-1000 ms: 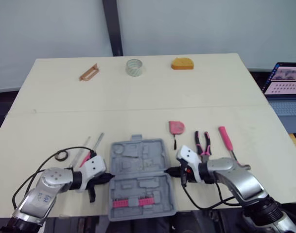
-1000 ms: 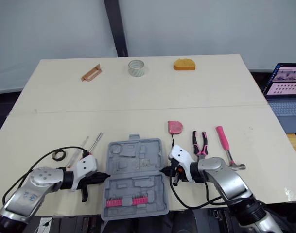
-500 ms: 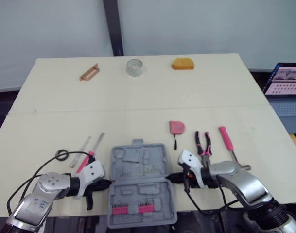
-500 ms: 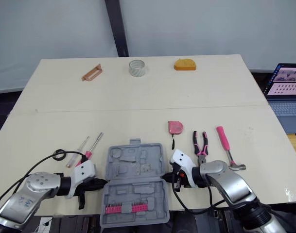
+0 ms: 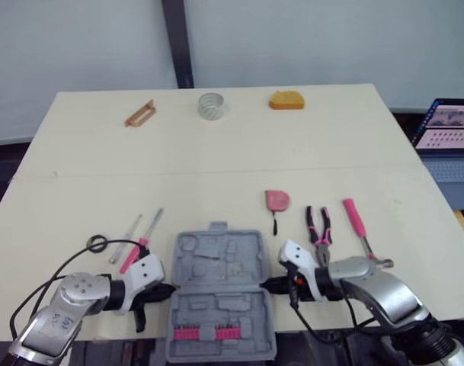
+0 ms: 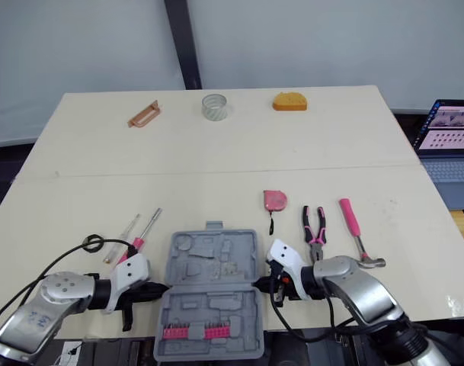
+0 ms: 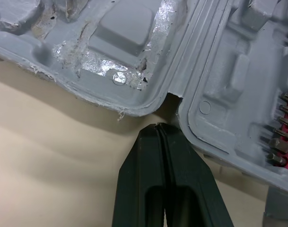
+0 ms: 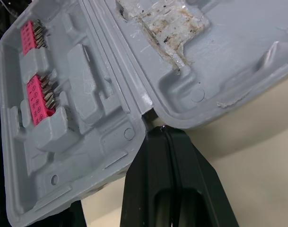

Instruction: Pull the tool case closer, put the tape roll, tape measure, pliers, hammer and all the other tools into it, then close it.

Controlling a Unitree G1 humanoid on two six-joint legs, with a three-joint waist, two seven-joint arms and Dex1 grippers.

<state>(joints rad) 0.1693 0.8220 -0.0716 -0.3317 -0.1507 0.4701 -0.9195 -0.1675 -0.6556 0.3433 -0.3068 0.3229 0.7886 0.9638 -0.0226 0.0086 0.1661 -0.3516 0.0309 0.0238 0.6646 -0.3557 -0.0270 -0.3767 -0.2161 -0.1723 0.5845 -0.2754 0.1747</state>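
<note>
Grey tool case (image 5: 220, 293), one, lies open at the table's (image 5: 216, 152) near edge between left gripper (image 7: 159, 127) and right gripper (image 8: 162, 128), both pressed together at its hinge ends. One hammer (image 5: 358, 227) and one pliers (image 5: 318, 226) lie right, two screwdrivers (image 5: 142, 241) left, one tape measure (image 5: 276, 200) just beyond, one tape roll (image 5: 210, 105) at the far edge.

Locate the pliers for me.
In the left eye view the pliers lie right of the open tool case, between the pink tape measure and the hammer.
</note>
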